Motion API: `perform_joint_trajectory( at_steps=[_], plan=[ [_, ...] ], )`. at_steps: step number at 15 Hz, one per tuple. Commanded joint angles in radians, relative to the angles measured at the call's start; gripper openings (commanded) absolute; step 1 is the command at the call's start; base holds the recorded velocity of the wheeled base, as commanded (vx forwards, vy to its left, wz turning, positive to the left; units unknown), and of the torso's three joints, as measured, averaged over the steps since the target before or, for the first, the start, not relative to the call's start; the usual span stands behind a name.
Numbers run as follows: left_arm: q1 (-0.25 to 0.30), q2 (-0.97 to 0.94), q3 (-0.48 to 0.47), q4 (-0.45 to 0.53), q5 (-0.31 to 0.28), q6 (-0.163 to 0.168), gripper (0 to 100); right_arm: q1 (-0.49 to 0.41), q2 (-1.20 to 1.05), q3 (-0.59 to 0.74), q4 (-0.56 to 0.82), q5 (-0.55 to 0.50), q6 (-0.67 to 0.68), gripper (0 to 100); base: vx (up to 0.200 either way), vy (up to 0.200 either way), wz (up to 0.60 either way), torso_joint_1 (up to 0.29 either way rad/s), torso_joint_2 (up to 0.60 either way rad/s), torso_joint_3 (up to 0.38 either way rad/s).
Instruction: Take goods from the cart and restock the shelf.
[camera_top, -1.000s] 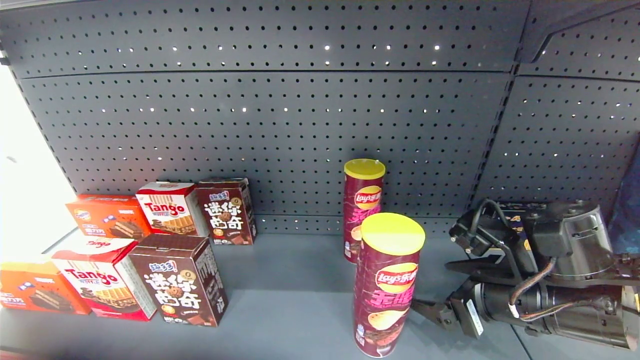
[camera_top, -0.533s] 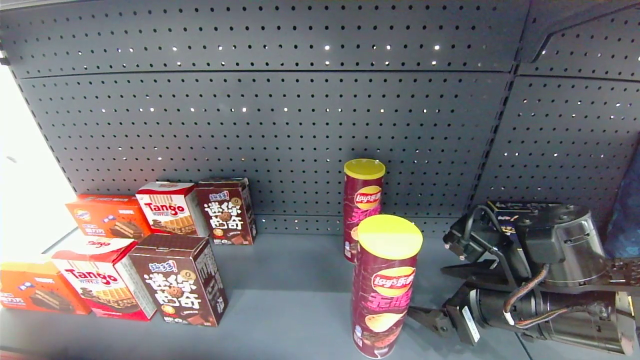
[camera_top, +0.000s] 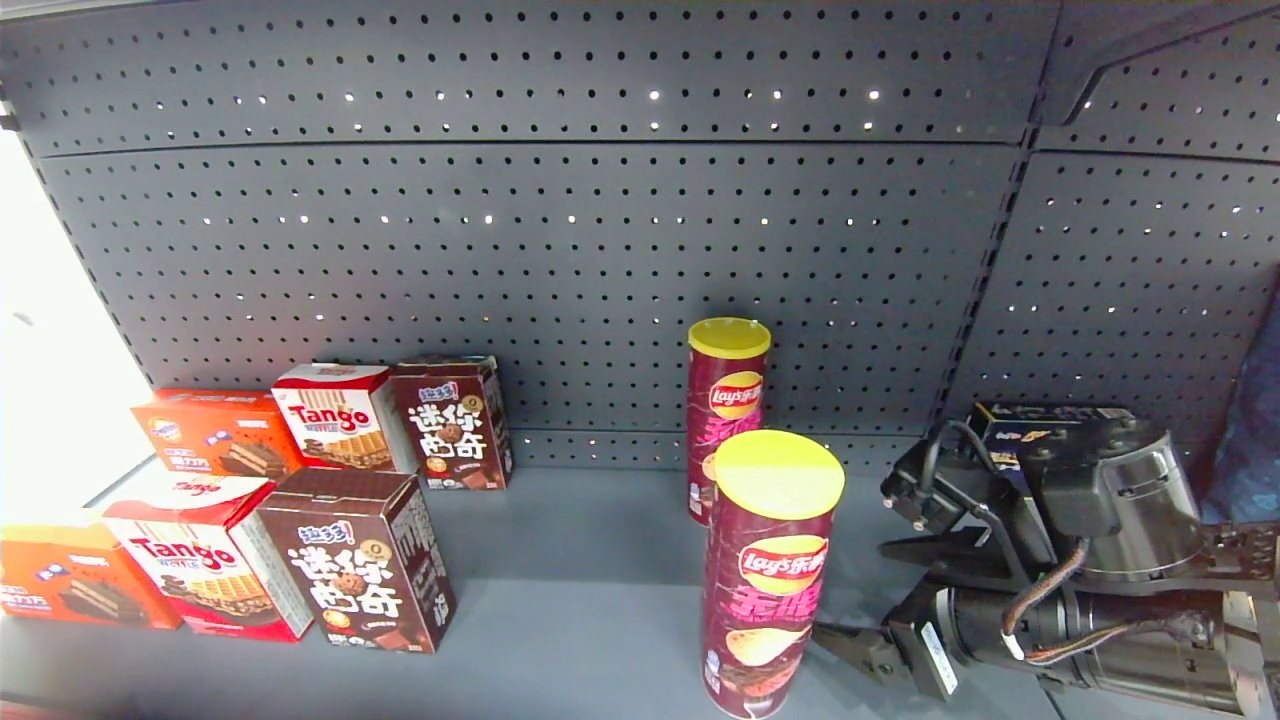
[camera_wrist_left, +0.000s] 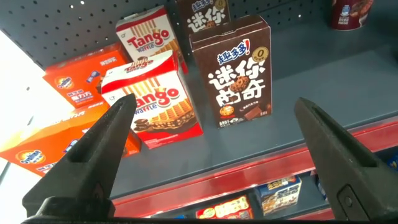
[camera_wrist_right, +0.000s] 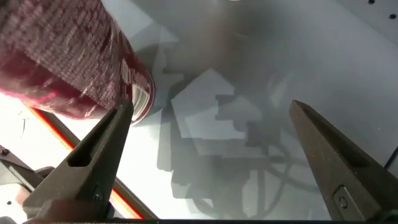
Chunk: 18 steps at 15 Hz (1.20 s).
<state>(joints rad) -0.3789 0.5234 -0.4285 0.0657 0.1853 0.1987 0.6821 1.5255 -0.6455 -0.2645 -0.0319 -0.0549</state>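
Right gripper (camera_top: 855, 590) fingers are gaping wide beside the front chip can (camera_top: 768, 570).
It is standing upright just outside one finger; left gripper (camera_wrist_left: 211, 149) fingers are gaping too, snack boxes (camera_wrist_left: 233, 68) ahead.

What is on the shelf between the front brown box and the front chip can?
Nothing; the head view shows bare shelf between box and can.

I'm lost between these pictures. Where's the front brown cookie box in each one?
Head view: the front brown cookie box stands at lower left, in the front row, just right of the front wafer box.
Left wrist view: framed between the open left end effector's fingers, the same wafer box beside it.
Right wrist view: not in it.
Shared landmark: the grey shelf board, present in all three.
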Motion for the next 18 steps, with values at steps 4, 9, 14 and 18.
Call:
perform_joint_trajectory(
  at_steps=[4,9,14,18],
  plan=[
    [0.002,0.003,0.001,0.000,0.000,-0.001,100,-0.012,-0.042,0.040,-0.001,0.001,0.000,100,0.000,0.000,0.00,0.000,0.00,0.000],
    [0.003,0.003,0.017,-0.001,0.000,-0.001,100,-0.004,-0.036,0.033,-0.001,0.003,0.000,100,0.000,0.000,0.00,0.000,0.00,0.000],
    [0.005,0.000,0.037,-0.004,0.002,-0.019,100,0.014,-0.018,0.024,-0.001,0.003,-0.003,100,0.000,0.000,0.00,0.000,0.00,0.000],
    [0.003,0.000,0.037,-0.004,0.002,-0.019,100,0.027,0.004,0.007,-0.001,0.003,-0.003,100,0.000,0.000,0.00,0.000,0.00,0.000]
  ],
)
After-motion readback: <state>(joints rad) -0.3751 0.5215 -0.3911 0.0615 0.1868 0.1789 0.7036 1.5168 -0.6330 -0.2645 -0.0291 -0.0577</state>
